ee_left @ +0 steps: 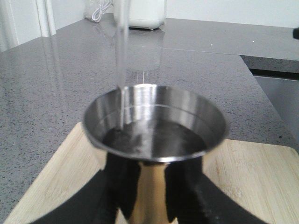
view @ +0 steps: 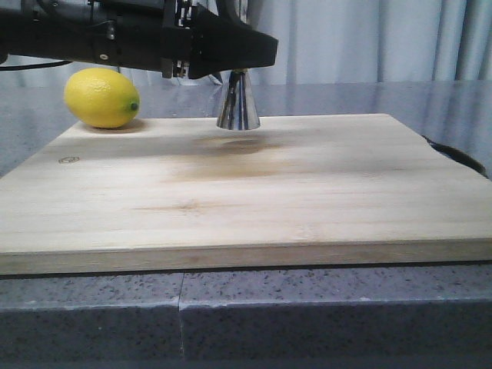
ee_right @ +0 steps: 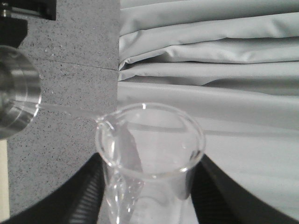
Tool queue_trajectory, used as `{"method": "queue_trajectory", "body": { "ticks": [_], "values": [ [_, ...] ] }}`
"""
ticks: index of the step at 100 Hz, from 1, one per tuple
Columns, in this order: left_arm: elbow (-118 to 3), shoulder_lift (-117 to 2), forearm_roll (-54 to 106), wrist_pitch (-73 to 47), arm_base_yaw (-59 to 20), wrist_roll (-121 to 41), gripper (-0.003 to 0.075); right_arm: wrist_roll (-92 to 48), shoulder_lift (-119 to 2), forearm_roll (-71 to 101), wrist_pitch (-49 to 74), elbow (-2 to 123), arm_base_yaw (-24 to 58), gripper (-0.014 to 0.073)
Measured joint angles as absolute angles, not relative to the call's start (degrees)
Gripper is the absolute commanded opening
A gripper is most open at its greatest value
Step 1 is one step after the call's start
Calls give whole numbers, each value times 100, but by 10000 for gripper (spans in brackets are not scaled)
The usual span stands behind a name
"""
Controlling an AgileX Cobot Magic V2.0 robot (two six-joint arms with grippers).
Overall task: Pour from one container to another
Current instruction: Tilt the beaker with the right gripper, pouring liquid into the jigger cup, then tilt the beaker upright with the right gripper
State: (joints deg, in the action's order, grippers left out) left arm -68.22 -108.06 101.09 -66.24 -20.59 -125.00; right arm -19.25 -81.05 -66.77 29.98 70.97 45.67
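Left wrist view shows the pour underway: a thin clear stream (ee_left: 122, 60) drops into the steel jigger (ee_left: 154, 130), landing near the rim on one side; dark liquid already pools in the cup. The left tool (ee_left: 152, 196) has its black fingers (ee_left: 117, 186) closed on either side of the jigger's lower body, clamped on it, prob. to keep it upright and steady under the stream.

Right wrist view: the glass beaker (ee_right: 149, 154) sits gripped btw the right tool's fingers (ee_right: 79, 196), tipped well over so its pour lip faces the jigger; the stream runs off the lip toward the steel rim. Right tool is clamped on the beaker, fingers snug vs. the glass. Tilt looks chosen to give a thin, controllable flow, imo.

Front view: the jigger's flared foot (view: 237, 108) hangs in the air above the wooden board (view: 246, 192), its top hidden by the dark arm hardware above. A lemon (view: 101, 98) lies at the board's far left corner, on the wood.
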Motion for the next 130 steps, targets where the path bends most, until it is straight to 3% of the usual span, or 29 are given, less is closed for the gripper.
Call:
{"method": "queue_trajectory", "body": {
  "ticks": [50, 73, 104, 130],
  "values": [
    [-6822, -10806, 10096, -6624, -2059, -12500, 222, -1900, -8105, -5843, 3105, 7097, 4567, 270],
    [-6822, -10806, 10096, -6624, -2059, -12500, 222, -734, -8105, -5579, 3080, 7097, 4505, 270],
    [-6822, -10806, 10094, -6624, -2059, -12500, 222, 403, -7709, -4156, 2545, 7001, 3387, 270],
    [-6822, -10806, 10094, -6624, -2059, -12500, 222, 478, -6996, -2806, 1318, 5863, 2161, 270]
  ]
}}
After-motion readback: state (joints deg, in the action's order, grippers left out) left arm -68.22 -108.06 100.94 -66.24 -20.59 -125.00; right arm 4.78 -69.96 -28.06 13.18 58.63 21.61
